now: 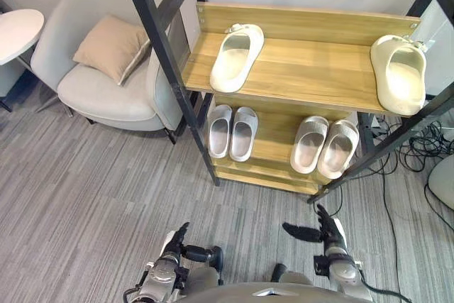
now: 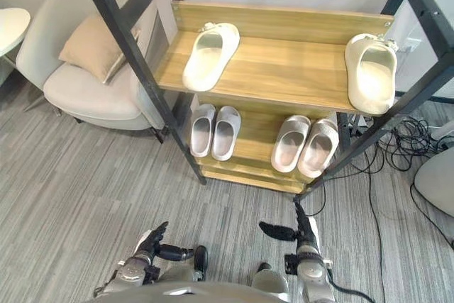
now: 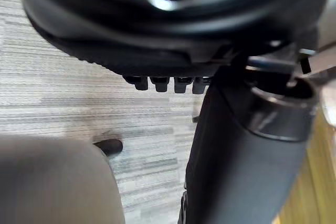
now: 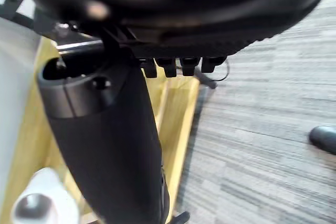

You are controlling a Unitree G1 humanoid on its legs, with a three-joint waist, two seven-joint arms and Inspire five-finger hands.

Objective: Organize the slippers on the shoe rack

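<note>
On the top shelf of the black-framed wooden shoe rack [image 1: 305,69], one cream foam slipper [image 1: 237,57] lies far left, its mate [image 1: 401,74] far right. Left hand [image 1: 172,248] and right hand [image 1: 328,232] hover before the rack, fingers slack, empty. Likely light and squashy: pinch the strap.

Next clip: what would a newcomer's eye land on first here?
On the upper shelf of the shoe rack, the left cream slipper and the right cream slipper lie far apart, at opposite ends. Below, the left pair and the right pair sit neatly together. The left hand and right hand hover open, low.
</note>
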